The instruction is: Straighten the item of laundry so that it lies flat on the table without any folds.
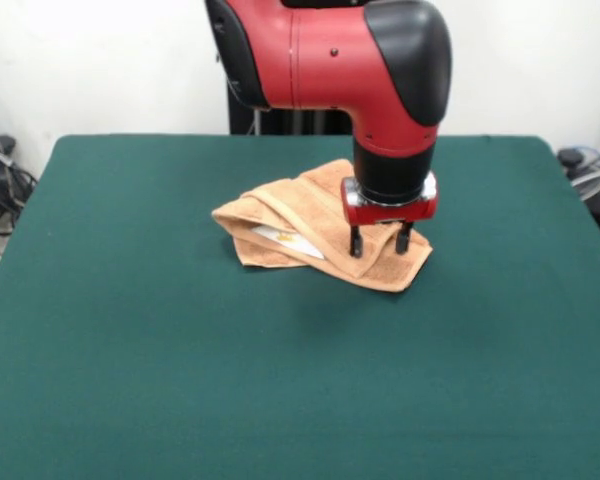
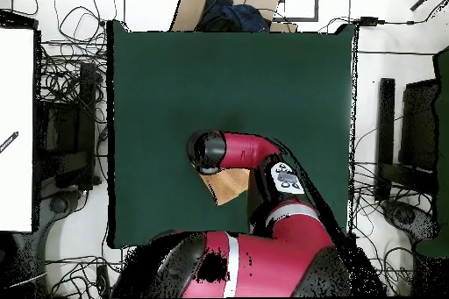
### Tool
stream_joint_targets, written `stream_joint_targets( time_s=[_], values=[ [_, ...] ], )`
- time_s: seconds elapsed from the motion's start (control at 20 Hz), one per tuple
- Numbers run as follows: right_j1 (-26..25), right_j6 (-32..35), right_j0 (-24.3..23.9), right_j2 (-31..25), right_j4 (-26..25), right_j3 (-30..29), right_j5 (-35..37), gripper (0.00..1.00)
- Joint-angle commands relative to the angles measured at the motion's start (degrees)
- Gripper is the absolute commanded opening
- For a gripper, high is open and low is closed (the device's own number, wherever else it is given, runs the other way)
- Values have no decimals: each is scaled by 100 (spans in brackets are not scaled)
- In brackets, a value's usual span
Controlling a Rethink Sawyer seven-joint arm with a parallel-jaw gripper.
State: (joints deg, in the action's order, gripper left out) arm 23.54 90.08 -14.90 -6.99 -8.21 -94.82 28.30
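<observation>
The peach towel [image 1: 310, 225] lies crumpled and folded near the middle of the green tabletop [image 1: 130, 330]. The gripper [image 1: 379, 241] stands over its right part, fingers [image 1: 357, 242] apart, tips touching the cloth.
</observation>
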Motion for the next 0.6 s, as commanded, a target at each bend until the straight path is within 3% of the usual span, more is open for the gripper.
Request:
stream_joint_targets(
  time_s=[0.05,0.15,0.2,0.6],
  values=[
    [-245,221,11,-293,-354,-62,-177,100],
    [-245,225,32,-273,-363,-52,-165,100],
    [-246,223,36,-270,-373,-51,-175,0],
    [-247,273,96,-233,-380,-32,-217,0]
  ],
)
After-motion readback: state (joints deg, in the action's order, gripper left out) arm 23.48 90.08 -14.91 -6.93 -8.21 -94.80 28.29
